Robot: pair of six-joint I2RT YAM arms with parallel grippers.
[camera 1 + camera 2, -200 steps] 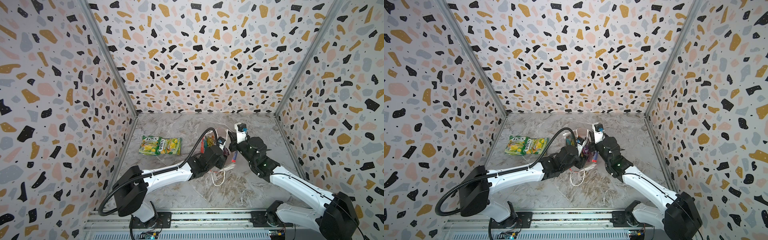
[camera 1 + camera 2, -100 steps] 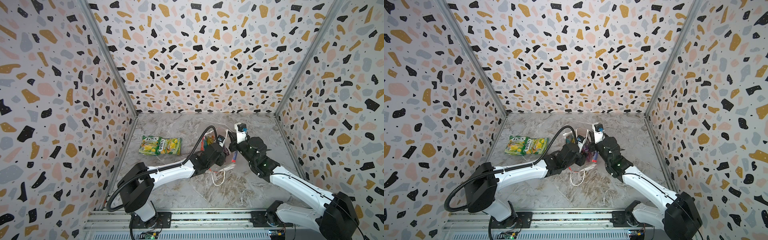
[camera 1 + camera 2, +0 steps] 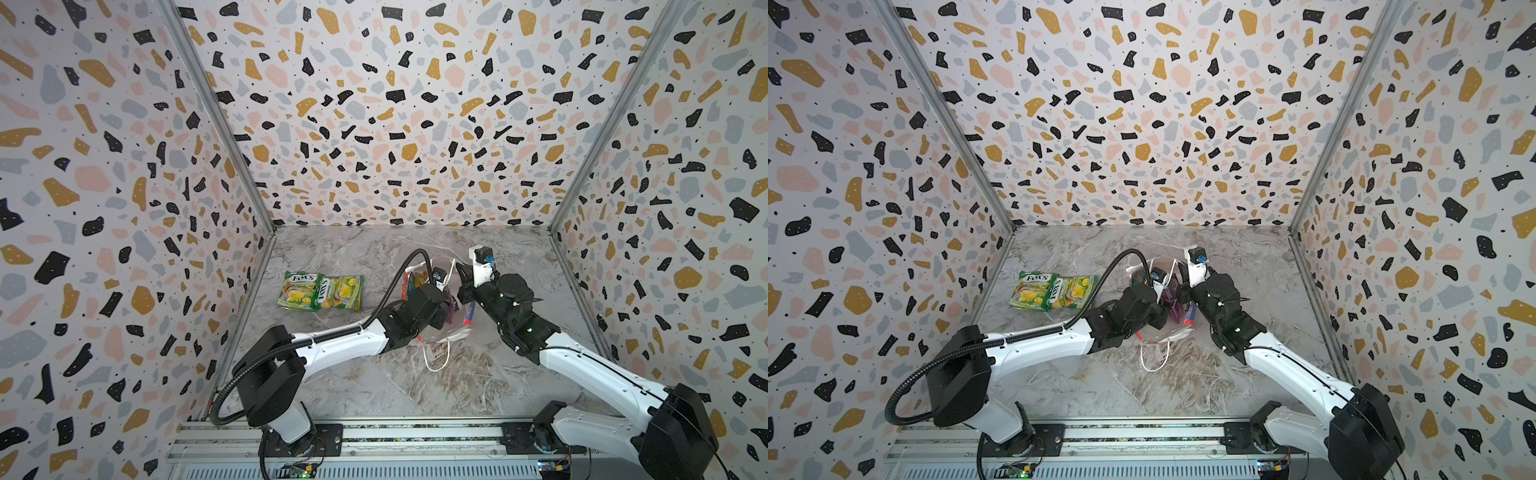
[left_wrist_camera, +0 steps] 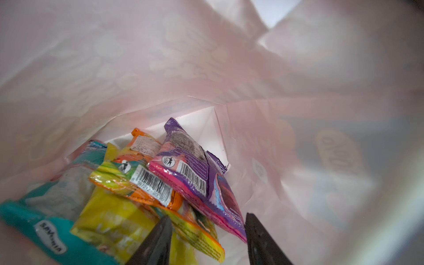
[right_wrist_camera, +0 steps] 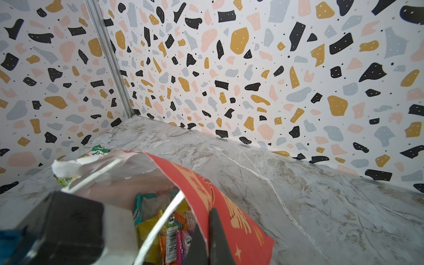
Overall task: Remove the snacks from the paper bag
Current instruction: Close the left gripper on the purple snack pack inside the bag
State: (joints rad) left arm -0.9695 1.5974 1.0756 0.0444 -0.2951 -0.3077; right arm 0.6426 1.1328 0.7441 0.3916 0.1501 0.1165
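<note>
Bag: red paper gift bag (image 5: 202, 183), yellow characters, white lining, white cord handles; mouth open, mid-table.
Inside bag: glossy teal packet (image 4: 46, 206), yellow packet (image 4: 110, 220), orange packet (image 4: 137, 181) and purple packet (image 4: 199, 179), overlapping.
Outside bag: two green-yellow FOX'S packets (image 3: 300, 291) (image 3: 341, 293), flat, touching, to the bag's left.

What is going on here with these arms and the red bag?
The right gripper is shut on the rim of the paper bag, holding it open. The left gripper reaches inside, jaws open over the purple packet; an orange packet, a yellow packet and a teal packet lie beside it. Two green-yellow FOX'S packets lie outside on the table.

two packets (image 3: 1054, 291) near paper bag (image 3: 1166, 266)
</note>
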